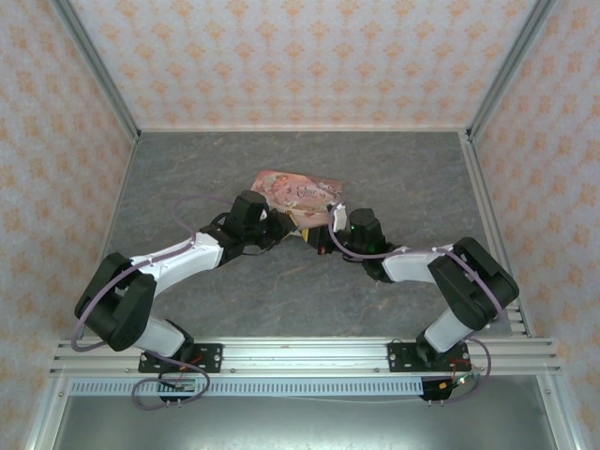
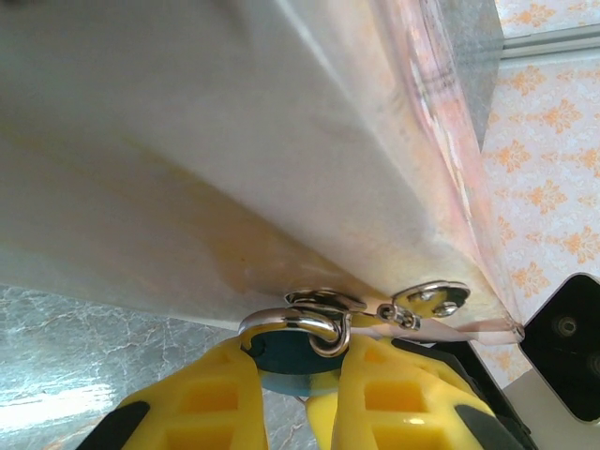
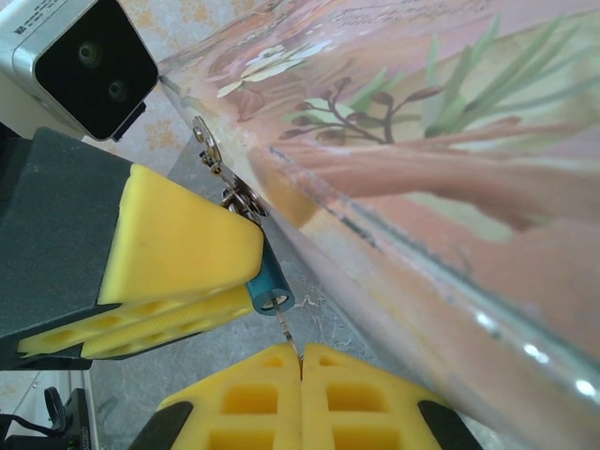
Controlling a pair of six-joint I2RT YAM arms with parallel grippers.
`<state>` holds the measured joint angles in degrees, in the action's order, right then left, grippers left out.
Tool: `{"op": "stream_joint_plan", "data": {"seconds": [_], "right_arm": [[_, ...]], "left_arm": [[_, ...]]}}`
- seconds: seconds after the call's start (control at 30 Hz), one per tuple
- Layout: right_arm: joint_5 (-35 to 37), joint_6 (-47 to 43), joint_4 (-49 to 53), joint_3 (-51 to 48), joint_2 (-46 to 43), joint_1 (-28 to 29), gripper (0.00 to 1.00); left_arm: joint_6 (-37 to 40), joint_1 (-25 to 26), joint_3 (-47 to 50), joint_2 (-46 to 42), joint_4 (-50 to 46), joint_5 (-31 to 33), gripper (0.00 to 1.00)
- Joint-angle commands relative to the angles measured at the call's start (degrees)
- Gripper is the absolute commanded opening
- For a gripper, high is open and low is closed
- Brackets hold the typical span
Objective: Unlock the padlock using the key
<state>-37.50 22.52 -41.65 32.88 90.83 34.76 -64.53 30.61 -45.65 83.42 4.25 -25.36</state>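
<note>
The padlock (image 2: pixel 292 361), a tiny blue body with a silver shackle (image 2: pixel 305 323), hangs from the hasp ring on the pink tin box (image 2: pixel 234 141). My left gripper (image 2: pixel 298 380) is shut on its body, one yellow finger on each side. In the right wrist view the padlock (image 3: pixel 270 281) sticks out from the left gripper's fingers (image 3: pixel 178 244). The thin metal key (image 3: pixel 291 333) is pinched in my right gripper (image 3: pixel 301 361), which is shut, and its tip reaches the keyhole in the padlock's end face. From above, both grippers (image 1: pixel 286 225) (image 1: pixel 330 223) meet at the box's near edge.
The pink picture-printed tin box (image 1: pixel 300 190) lies mid-table on the grey marbled top (image 1: pixel 281 291), its long side close to my right gripper (image 3: pixel 422 187). Patterned walls (image 1: pixel 56 141) close in the left, back and right. The left wrist camera housing (image 3: pixel 89 61) sits just above the padlock.
</note>
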Motion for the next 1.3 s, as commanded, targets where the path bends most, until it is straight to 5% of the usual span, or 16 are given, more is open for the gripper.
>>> {"op": "stream_joint_plan", "data": {"seconds": [0.0,0.23,0.87,1.27], "right_arm": [[1.3,1.8,-4.7,3.7,1.6,-1.0,0.00],[-0.6,3.6,-8.2,5.7,4.7,-0.6,0.00],[11.1,-10.2,-1.4,3.8,0.5,4.6,0.00],[9.0,-4.6,-4.7,1.5,0.9,4.8,0.00]], "left_arm": [[0.7,1.9,-0.2,-0.1,0.3,-7.2,0.09],[0.4,1.9,-0.2,0.1,1.0,-7.5,0.09],[0.2,1.9,-0.9,0.0,-0.7,-7.9,0.09],[0.7,1.9,-0.1,2.5,0.2,-7.1,0.08]]}}
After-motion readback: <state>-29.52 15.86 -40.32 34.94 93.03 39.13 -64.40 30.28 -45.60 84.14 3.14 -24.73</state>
